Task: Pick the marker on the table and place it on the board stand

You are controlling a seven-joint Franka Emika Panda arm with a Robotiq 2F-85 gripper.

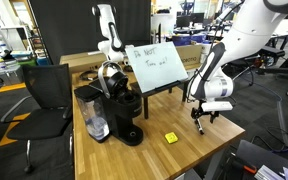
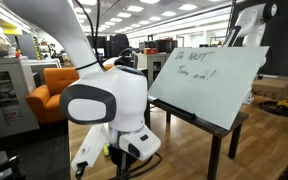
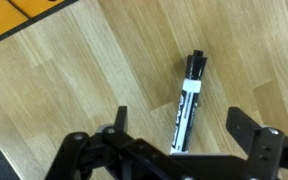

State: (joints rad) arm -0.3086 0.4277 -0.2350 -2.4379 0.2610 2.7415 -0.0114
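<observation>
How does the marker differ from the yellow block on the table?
Shape: the marker is a long thin stick; the yellow block is a small square.
Colour: the marker is black with a white label; the yellow block is plain yellow.
Position: the marker lies right under the open gripper in the wrist view; the yellow block sits off to the side of it.
Both lie on the light-wood table.

Marker [image 3: 187, 105] black with white label; table [image 3: 74, 70] pale wood grain; board [image 1: 156, 66] white, dark handwriting; block [image 1: 170, 137] yellow.
</observation>
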